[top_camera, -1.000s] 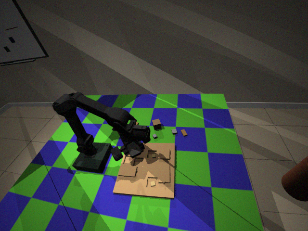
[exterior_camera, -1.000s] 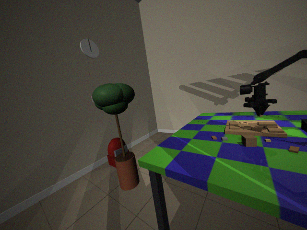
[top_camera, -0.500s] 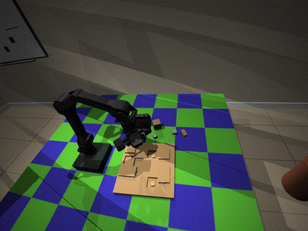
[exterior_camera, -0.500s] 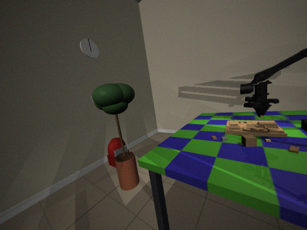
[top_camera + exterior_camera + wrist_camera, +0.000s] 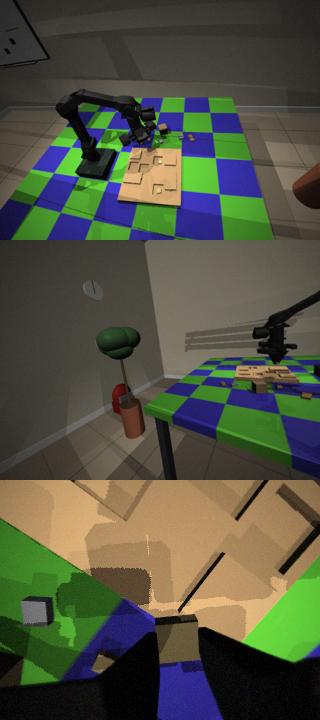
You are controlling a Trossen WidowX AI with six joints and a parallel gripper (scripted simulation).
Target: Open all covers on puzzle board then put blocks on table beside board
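My gripper (image 5: 141, 142) (image 5: 276, 362) (image 5: 177, 638) is shut on a small tan block (image 5: 176, 645). It hangs above the table just past the board's back-left edge in the top view. The puzzle board (image 5: 129, 195) (image 5: 280, 380) lies flat. In its right half, one pale yellow block (image 5: 160, 161) sits in the rear well and another pale yellow block (image 5: 158, 190) in the front well, both uncovered. Two wells at the left look empty, between a rear cover (image 5: 135, 155) and a front cover (image 5: 132, 178). Two more covers (image 5: 170, 160) (image 5: 171, 180) stand right of the occupied wells.
Behind the board lie a small tan block (image 5: 149, 139) (image 5: 279, 386) (image 5: 103, 662), a grey block (image 5: 161, 141) (image 5: 34, 612), a brown cube (image 5: 163, 129) (image 5: 260, 387), a grey piece (image 5: 181, 136) (image 5: 233, 384) and an orange-brown piece (image 5: 191, 137) (image 5: 223, 383). A flat brown piece (image 5: 306, 395) lies farther along.
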